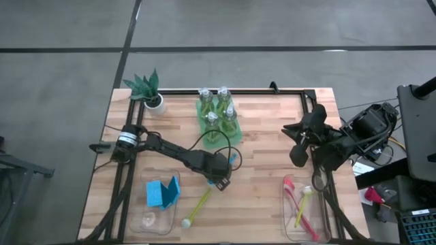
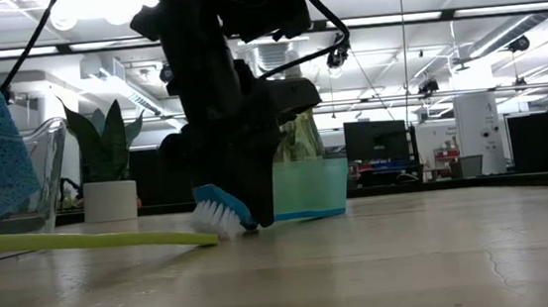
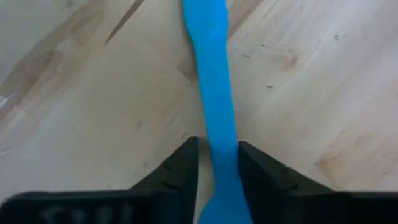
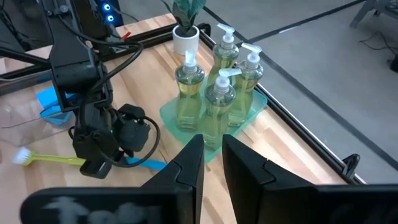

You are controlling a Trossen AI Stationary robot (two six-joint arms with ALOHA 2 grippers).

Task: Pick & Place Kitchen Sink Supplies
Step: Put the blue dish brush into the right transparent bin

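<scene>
- Presently the left gripper [image 1: 221, 178] is down at the desk [image 1: 272, 136] near its middle; its jaws straddle the handle of the blue brush [image 3: 214, 118], one finger [image 3: 180, 171] on each side, close against it. Whether they are clamped tight I cannot tell.
- Blue brush lies flat on the wood; its white bristle head [image 2: 215, 216] touches the desk in the low view.
- Yellow brush [image 1: 196, 206] lies on the desk just beside the left gripper, bristle end toward the near edge.
- Blue sponges [image 1: 162, 192] stand in a clear bin [image 1: 146, 221] at the left.
- Four bottles [image 1: 216, 109] stand in the green tray [image 1: 234, 133] at the far middle; potted plant [image 1: 151, 92] at the far-left corner.
- Right gripper [image 1: 298, 158] hangs over the right side, jaws nearly together, holding nothing.
- Red and yellow brushes [image 1: 300, 204] lie in the right clear bin [image 1: 289, 228].
</scene>
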